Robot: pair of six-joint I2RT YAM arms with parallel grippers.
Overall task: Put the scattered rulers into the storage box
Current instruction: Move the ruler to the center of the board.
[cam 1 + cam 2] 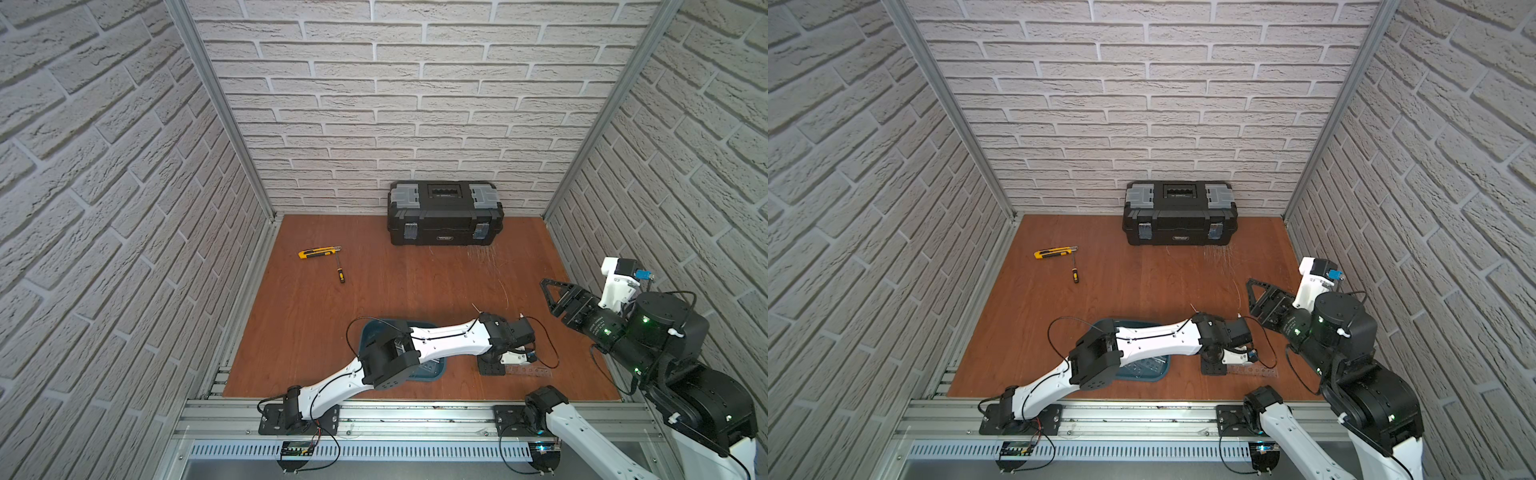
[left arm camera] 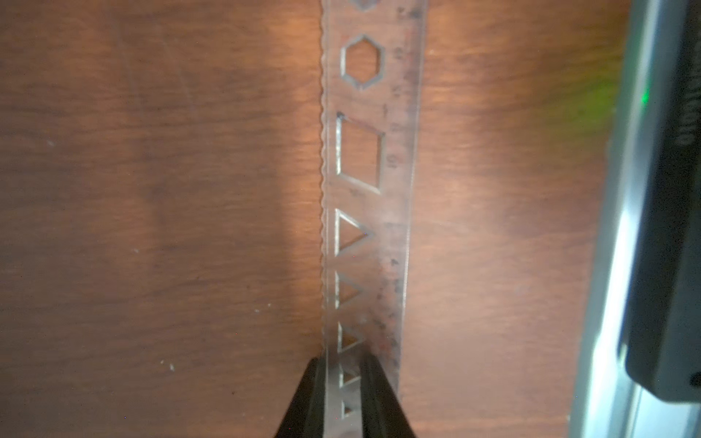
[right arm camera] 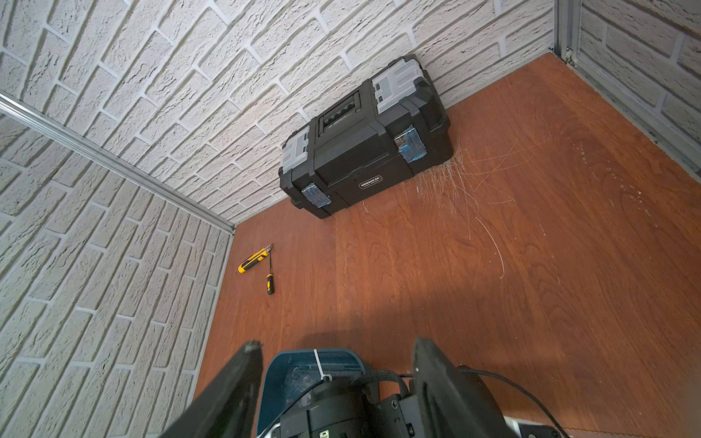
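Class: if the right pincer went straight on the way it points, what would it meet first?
Probably bare wooden tabletop just short of the black toolbox. The right pincer is open, aimed that way; depth is unclear, so the toolbox might come first.

Counter (image 1: 374, 299): reddish-brown wood, scratched just forward of black toolbox (image 1: 444, 212).
Utility knife (image 1: 318, 252), screwdriver (image 1: 340, 272): left of toolbox.
Teal tray (image 1: 436, 374): well forward of toolbox, slightly left.
Clear ruler (image 1: 528, 370): well forward, slightly right.

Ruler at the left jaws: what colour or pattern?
The ruler is clear, with cut-out triangles, a slanted square and hexagons; shows best in the left wrist view.
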